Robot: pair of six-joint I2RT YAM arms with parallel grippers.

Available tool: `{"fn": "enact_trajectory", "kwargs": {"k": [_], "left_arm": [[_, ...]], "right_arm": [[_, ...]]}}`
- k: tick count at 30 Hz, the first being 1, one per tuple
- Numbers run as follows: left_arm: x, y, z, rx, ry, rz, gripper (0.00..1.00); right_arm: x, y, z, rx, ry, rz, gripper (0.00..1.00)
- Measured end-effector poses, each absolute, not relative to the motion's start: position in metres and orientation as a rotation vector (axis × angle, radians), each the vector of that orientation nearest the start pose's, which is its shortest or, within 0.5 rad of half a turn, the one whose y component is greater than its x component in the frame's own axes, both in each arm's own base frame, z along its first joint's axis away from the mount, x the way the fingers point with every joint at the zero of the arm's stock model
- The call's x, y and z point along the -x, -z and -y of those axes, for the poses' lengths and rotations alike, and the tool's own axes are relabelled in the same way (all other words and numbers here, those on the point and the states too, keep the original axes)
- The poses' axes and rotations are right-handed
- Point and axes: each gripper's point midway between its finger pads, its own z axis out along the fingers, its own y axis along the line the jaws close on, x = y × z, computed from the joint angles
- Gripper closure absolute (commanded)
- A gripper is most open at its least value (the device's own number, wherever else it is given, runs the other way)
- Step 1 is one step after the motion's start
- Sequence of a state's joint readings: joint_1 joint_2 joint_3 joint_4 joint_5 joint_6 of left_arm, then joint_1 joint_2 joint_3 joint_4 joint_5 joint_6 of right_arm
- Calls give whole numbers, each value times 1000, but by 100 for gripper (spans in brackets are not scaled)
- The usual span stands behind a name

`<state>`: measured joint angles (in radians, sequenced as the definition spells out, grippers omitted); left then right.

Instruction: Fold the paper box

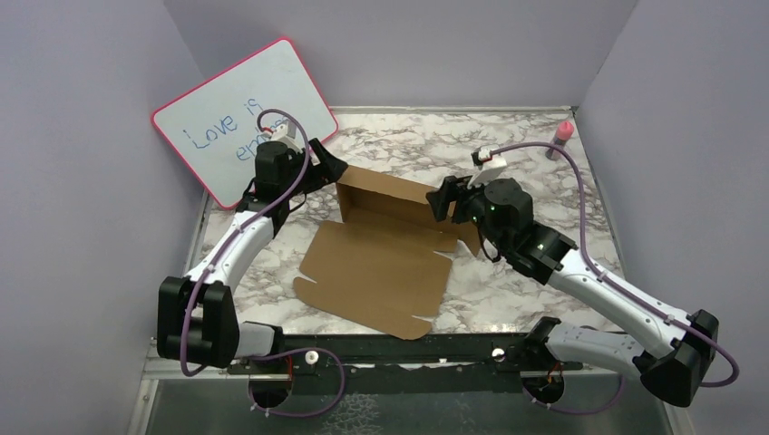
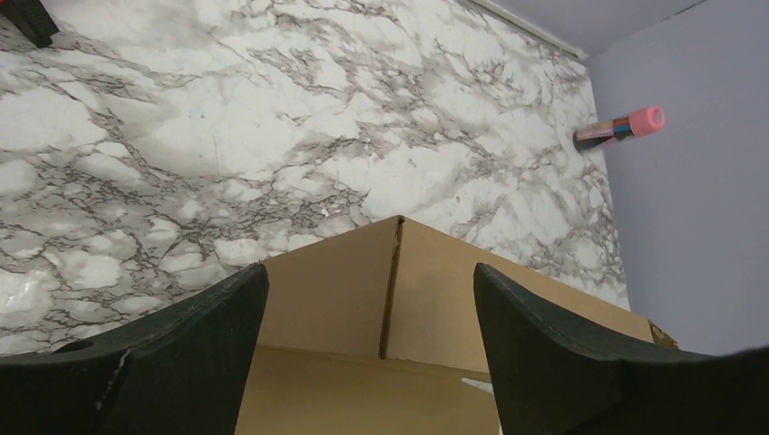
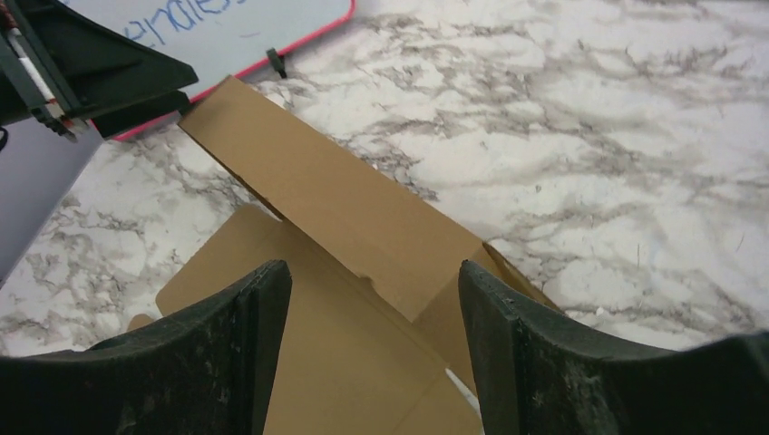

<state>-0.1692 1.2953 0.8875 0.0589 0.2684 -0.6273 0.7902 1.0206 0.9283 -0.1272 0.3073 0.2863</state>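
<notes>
Top external, paper box point(image 1: 376, 267) part-folded, back wall point(image 1: 385, 192) upright

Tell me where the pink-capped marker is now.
In the top view, the pink-capped marker is at the far right corner of the table, beside the right wall.

Marble table point(image 1: 408, 145) bears paper box point(image 1: 376, 272), whiteboard point(image 1: 240, 118), pink-capped marker point(image 1: 560, 138).

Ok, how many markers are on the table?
1: a pink-capped marker at the far right corner of the table. Others could hide behind the whiteboard.
</notes>
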Motion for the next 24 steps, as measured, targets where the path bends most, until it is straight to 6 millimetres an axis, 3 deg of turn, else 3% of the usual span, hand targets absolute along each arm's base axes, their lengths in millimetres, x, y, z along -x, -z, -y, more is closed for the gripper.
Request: {"fn": "enact_trajectory", "kwargs": {"k": [8,13,20,24], "left_arm": [[-392,-196,151,235,853,-2037,19],[-390,-192,162,214,911,-2053,27],[-386,-186,175,187,974,-2070,40],[-381,-186,171,197,960,-2059,42]], "right_arm": [[-286,-222,-228,84,-499,-1951,35],[-285,-197,-228,36,-504,-1991,38],[-297,-187,-245,28,-556,-1959,39],[-305,-185,-255,59,-574,-1938,38]]}}
